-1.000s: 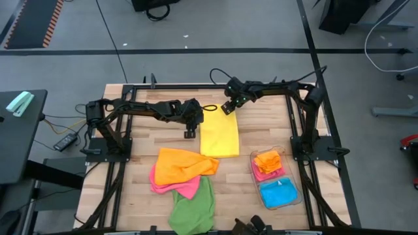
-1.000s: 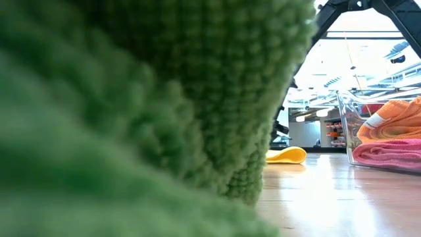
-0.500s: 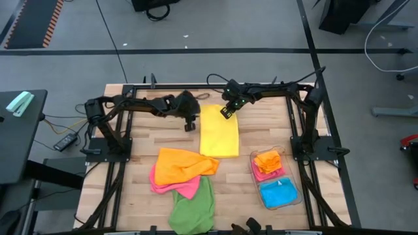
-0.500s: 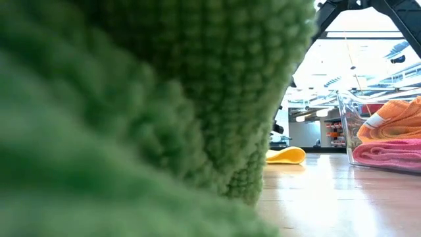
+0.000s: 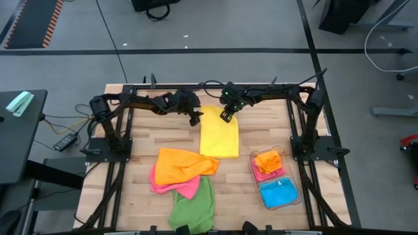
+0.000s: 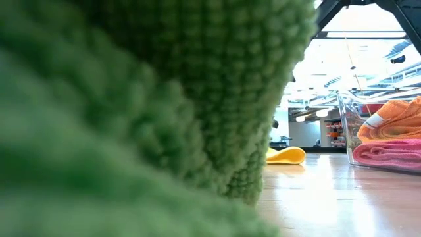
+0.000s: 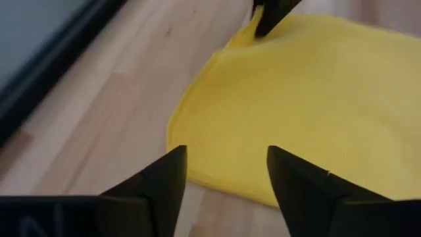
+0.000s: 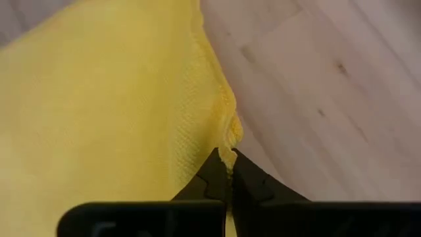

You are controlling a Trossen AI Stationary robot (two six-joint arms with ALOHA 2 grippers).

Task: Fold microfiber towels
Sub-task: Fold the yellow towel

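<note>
1. The yellow towel (image 5: pixel 219 136) lies flat in the middle of the wooden table (image 5: pixel 137 163), toward the far side, folded into a long rectangle.
2. The right gripper (image 8: pixel 225 172) is pinched shut on the yellow towel's far edge, so the fabric bunches up a bit between the tips. That arm reaches in low from the far right corner.
3. The left gripper (image 7: pixel 227 172) hangs just beside the towel's far left corner, fingers spread apart with nothing between them. Its arm stretches along the far edge from the left.
4. Nearer the front there's an orange towel (image 5: pixel 183 165) on top of a pink towel (image 5: pixel 171 185), with a green towel (image 5: pixel 194 209) touching them at the front edge.
5. To the right, a clear bin (image 5: pixel 275 177) holds folded orange, pink and blue ones, I think.
6. The low view is mostly green fuzz (image 6: pixel 131 118).
</note>
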